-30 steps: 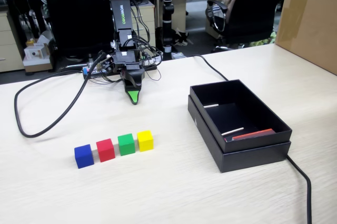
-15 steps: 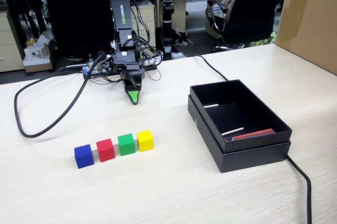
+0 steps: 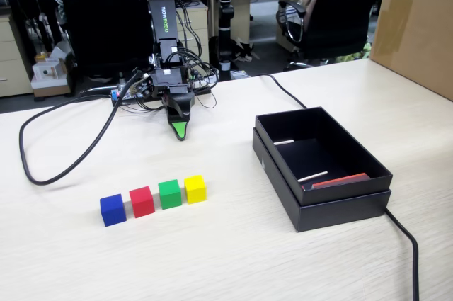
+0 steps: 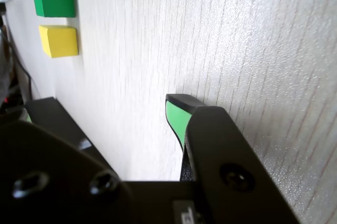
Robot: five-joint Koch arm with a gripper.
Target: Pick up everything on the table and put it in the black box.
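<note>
The pale wood-grain bench (image 3: pixel 233 258) stands in an office with chairs behind it. Four cubes sit in one row left of the black box (image 3: pixel 322 188) in the fixed view: blue cube (image 3: pixel 112 209), red cube (image 3: pixel 141 201), green cube (image 3: pixel 170 193), yellow cube (image 3: pixel 195 188) nearest the box. The pincer (image 3: pixel 181 131) points down at the bench behind the row, holding nothing; only one green tip shows, so whether its jaws are apart or together cannot be told.
</note>
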